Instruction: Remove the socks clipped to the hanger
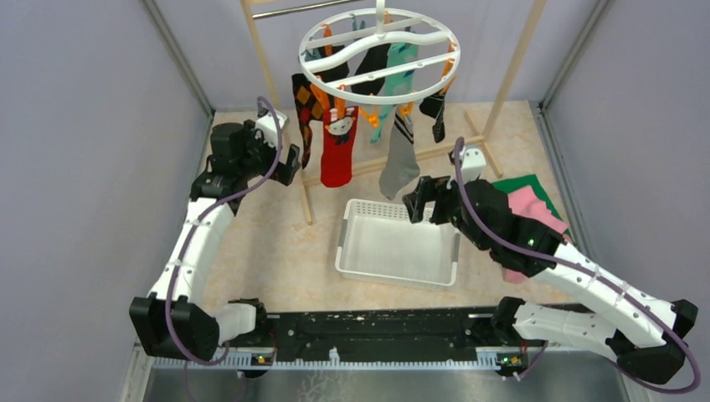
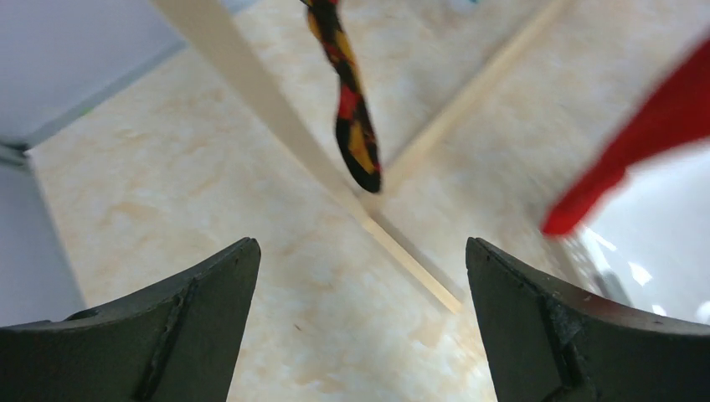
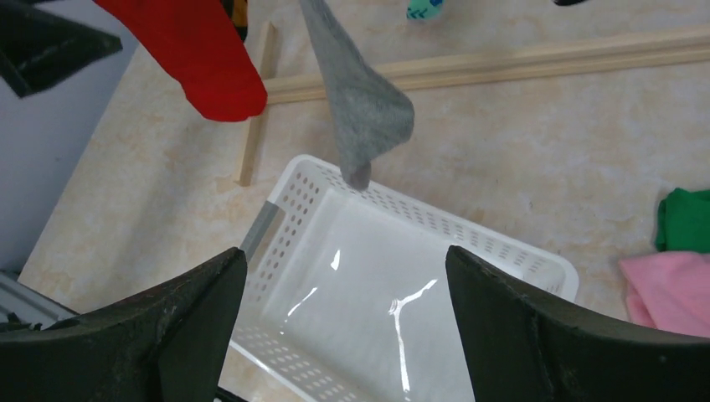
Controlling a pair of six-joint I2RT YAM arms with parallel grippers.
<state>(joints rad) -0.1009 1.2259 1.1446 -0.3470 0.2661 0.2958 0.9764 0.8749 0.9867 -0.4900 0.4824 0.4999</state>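
The white round hanger [image 1: 379, 55] hangs from the wooden rack with orange and teal clips. Several socks hang from it: an argyle sock [image 1: 305, 105], a red sock [image 1: 337, 144], a grey sock [image 1: 398, 163], a teal sock [image 1: 395, 79] and a black sock [image 1: 434, 110]. My left gripper [image 1: 287, 164] is open and empty, just left of the argyle sock [image 2: 350, 109]; the red sock's toe [image 2: 636, 146] shows to its right. My right gripper [image 1: 416, 201] is open and empty, below the grey sock [image 3: 360, 100] and over the basket.
A white perforated basket [image 1: 358, 251] sits on the table under the socks, empty in the right wrist view [image 3: 293, 193]. Folded pink [image 1: 536, 209] and green [image 1: 527, 182] cloths lie at the right. The wooden rack's post [image 1: 285, 126] and floor bars [image 3: 502, 63] stand close by.
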